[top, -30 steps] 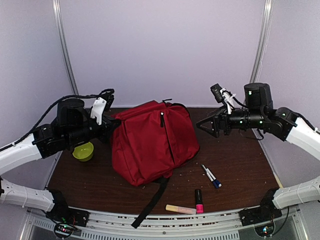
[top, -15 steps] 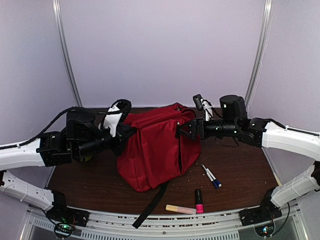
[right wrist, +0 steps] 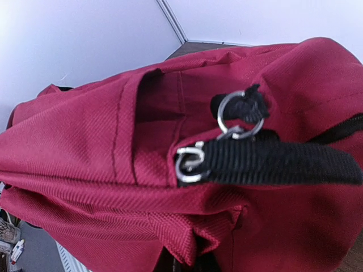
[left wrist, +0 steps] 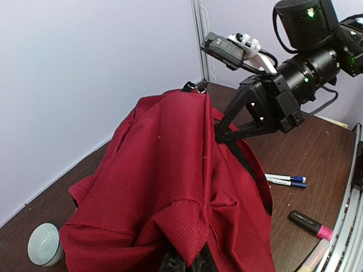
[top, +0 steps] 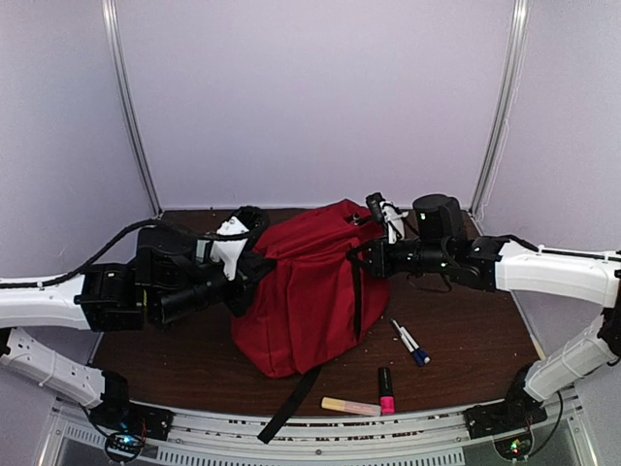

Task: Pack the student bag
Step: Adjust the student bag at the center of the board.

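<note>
- Top view: left pincer (top: 250, 275) and right pincer (top: 359, 257) each pinch the bag (top: 306, 301), which sits between them.
- Step: holding it up. Next, probably regrip the bag with the left pincer.

Robot test cell in a lab, seen from my own cameras.
My cameras show bare pale walls (top: 320, 97) boxing in a small booth, with metal posts (top: 131, 126) running up the back corners. The dark brown tabletop (top: 475, 320) has a perforated metal rail (top: 320, 442) along its near edge. The left arm (top: 58, 301) and right arm (top: 553, 272) are bolted there, white and black, with green status lights (top: 429, 206) and loose cables (top: 107, 254).
</note>
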`<state>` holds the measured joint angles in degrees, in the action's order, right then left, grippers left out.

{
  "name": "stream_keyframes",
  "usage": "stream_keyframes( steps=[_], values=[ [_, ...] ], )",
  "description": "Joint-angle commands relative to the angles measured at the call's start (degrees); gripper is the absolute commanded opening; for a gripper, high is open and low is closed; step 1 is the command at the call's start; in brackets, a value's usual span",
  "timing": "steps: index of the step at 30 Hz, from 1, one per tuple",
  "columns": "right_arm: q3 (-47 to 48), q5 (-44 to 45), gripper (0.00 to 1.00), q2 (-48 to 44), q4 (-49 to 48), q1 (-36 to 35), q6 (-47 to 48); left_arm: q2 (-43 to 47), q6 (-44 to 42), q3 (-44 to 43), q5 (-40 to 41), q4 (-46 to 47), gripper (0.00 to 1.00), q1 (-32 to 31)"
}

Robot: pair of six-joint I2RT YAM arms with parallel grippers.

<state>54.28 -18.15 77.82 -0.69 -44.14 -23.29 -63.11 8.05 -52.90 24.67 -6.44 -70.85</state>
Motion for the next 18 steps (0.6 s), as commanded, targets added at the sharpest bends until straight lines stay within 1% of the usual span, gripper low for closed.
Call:
stream_keyframes(
  steps=[1,3,4,5,6,7,8,9,11,12,14,16,17,18],
  values=[
    [6.2,0.1,0.00,2.9,1.1,2.7,3.9,2.1,0.0,0.6,0.6,-0.4,0.00,-4.1],
    [12.5,-4.2,0.00,5.0,4.2,3.0,7.9,0.6,-3.0,-1.2,-2.5,-2.5,0.00,-6.8],
    [14.7,-6.4,0.00,5.7,5.7,2.9,9.9,-0.5,-4.4,-2.8,-5.0,-4.6,0.05,-8.1],
    [16.3,-8.9,0.00,6.1,6.6,2.9,11.6,-1.9,-5.4,-5.0,-8.1,-7.4,0.20,-9.0],
    [17.0,-11.0,0.00,6.3,6.7,2.9,13.2,-3.7,-5.7,-8.1,-9.8,-11.1,0.38,-10.0],
    [17.2,-12.9,0.00,6.2,6.8,2.9,15.0,-5.3,-5.7,-12.2,-9.5,-15.5,0.53,-11.0],
    [17.3,-14.7,0.00,6.0,7.1,2.9,16.9,-6.8,-5.1,-16.6,-8.1,-20.6,0.63,-11.9],
    [17.3,-16.2,0.00,5.9,7.6,2.9,19.1,-8.0,-4.3,-20.6,-6.7,-23.7,0.70,-12.3],
    [17.8,-17.5,0.00,6.0,9.7,2.9,21.8,-9.6,-3.0,-27.4,-6.0,-27.4,0.93,-12.4],
    [18.2,-17.2,0.00,6.1,10.8,2.9,22.2,-10.2,-2.7,-30.4,-5.5,-28.2,0.97,-12.4],
    [18.1,-17.5,0.00,6.3,11.7,2.9,22.6,-11.1,-2.8,-34.7,-4.3,-27.6,0.98,-12.4],
    [16.2,-18.4,0.00,6.1,9.5,2.9,22.1,-12.1,-4.9,-35.7,-0.3,-25.0,0.98,-12.3],
    [15.0,-18.6,0.00,5.9,8.0,2.9,21.5,-12.8,-6.0,-35.7,3.0,-23.9,0.98,-11.5],
    [14.1,-18.7,0.00,5.8,6.7,2.9,21.1,-13.6,-5.4,-36.1,4.9,-24.5,0.98,-9.7]
  ],
)
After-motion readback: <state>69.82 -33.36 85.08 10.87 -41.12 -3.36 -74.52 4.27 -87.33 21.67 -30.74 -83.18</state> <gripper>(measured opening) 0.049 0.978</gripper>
